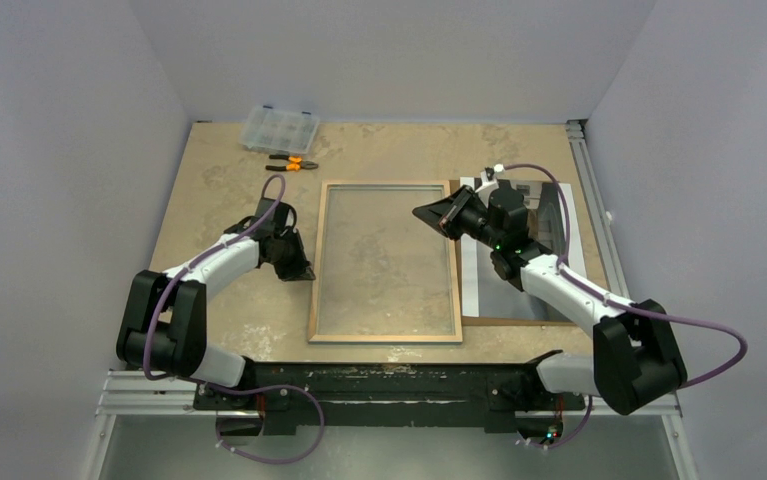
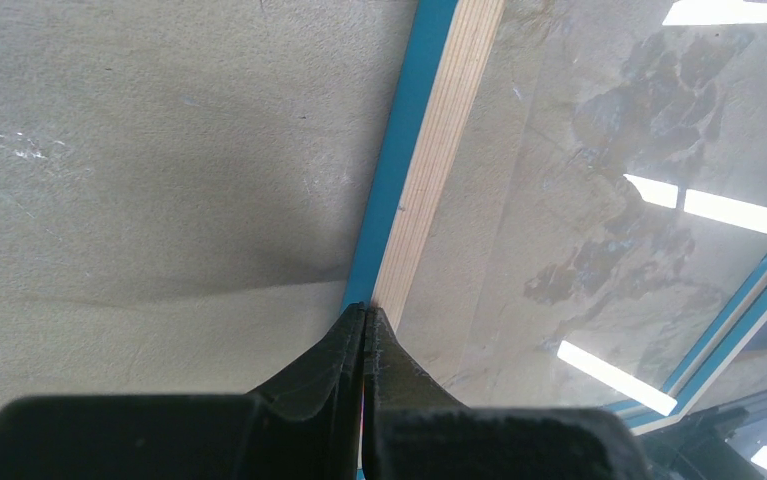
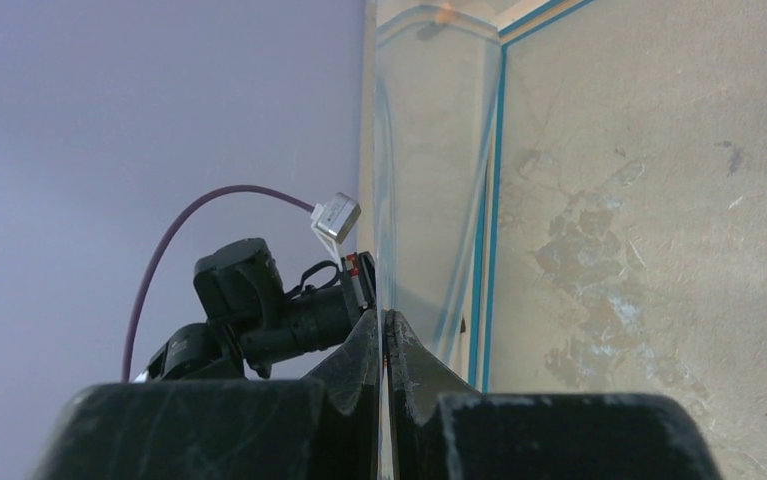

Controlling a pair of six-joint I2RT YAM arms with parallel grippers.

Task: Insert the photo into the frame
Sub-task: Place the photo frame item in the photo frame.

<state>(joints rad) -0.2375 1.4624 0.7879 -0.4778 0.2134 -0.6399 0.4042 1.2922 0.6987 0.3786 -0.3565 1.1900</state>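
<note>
The frame (image 1: pixel 386 337) lies flat in the middle of the table, wood back up, with its blue edge (image 2: pixel 404 150) showing in the left wrist view. My left gripper (image 1: pixel 304 273) is shut, its tips (image 2: pixel 367 310) resting against the frame's left rail. My right gripper (image 1: pixel 421 213) hovers over the frame's upper right part. It is shut on the edge of a thin clear pane (image 3: pixel 429 200), seen edge-on between the jaws (image 3: pixel 383 315). The photo (image 1: pixel 473 275) lies right of the frame on a brown backing board (image 1: pixel 504 321), partly hidden under the right arm.
A clear parts box (image 1: pixel 279 127) and orange-handled pliers (image 1: pixel 293 163) sit at the back left. A metal rail (image 1: pixel 589 200) runs along the table's right edge. Walls close in on three sides.
</note>
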